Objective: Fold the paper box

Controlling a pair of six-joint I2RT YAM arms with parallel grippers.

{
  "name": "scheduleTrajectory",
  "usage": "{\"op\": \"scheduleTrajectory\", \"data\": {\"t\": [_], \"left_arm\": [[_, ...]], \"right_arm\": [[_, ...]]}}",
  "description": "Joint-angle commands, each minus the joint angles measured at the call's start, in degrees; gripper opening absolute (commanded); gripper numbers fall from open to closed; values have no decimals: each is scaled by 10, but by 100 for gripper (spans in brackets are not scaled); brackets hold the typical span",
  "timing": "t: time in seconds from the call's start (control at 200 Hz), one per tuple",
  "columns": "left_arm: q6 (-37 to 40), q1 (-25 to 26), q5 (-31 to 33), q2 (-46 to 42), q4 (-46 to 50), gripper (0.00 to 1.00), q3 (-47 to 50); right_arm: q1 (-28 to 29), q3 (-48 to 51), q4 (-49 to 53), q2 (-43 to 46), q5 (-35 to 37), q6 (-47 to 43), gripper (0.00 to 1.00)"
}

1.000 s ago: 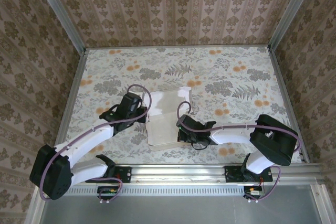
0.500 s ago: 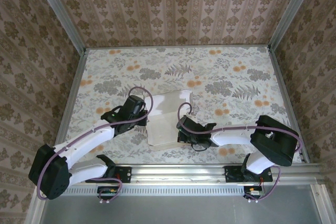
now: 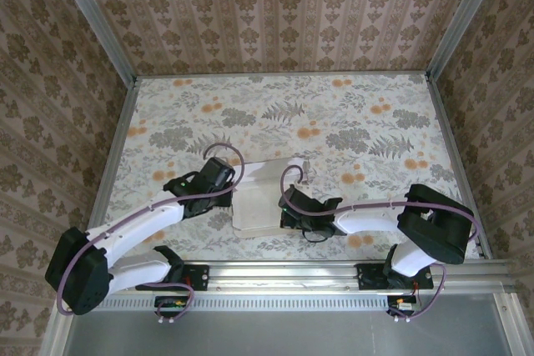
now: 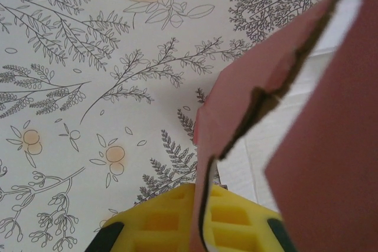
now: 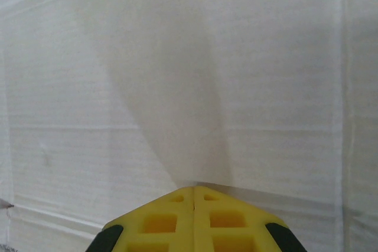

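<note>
Box (image 3: 260,206) far flap dropped lower vs a sec ago, fold progressing; L gripper (image 4: 199,219) clamped on its edge, R gripper (image 5: 195,208) closed, empty, tips on inner face.

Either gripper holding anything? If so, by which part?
Left gripper pinches the paper box by the edge of a pink flap. Right gripper is shut on nothing, tips against its pale inner face.

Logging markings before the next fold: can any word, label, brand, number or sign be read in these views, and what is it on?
None: no text can be read.
The paper box is plain pink outside and blank off-white inside.
The table cover and walls carry only floral and ornamental patterns.
Any marking on the arm bases is too small to tell.
</note>
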State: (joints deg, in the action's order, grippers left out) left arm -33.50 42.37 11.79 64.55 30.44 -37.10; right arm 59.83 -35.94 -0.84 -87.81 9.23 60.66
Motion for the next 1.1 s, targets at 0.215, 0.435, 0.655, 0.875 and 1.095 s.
{"op": "scheduleTrajectory", "data": {"t": [0.215,0.435,0.655,0.875,1.095], "left_arm": [[-2,2,-17,26,65,2,28],[2,2,-16,18,64,2,28],[4,2,-15,14,64,2,28],[4,2,-14,14,62,2,28],[12,2,-15,14,42,1,30]], "right_arm": [[0,15,-49,27,-59,-97,2],[-14,8,-8,66,-88,-161,2],[-29,-16,87,76,-107,-224,0],[-36,-25,162,70,-109,-276,0],[-36,-17,137,44,-119,-266,0]]}}
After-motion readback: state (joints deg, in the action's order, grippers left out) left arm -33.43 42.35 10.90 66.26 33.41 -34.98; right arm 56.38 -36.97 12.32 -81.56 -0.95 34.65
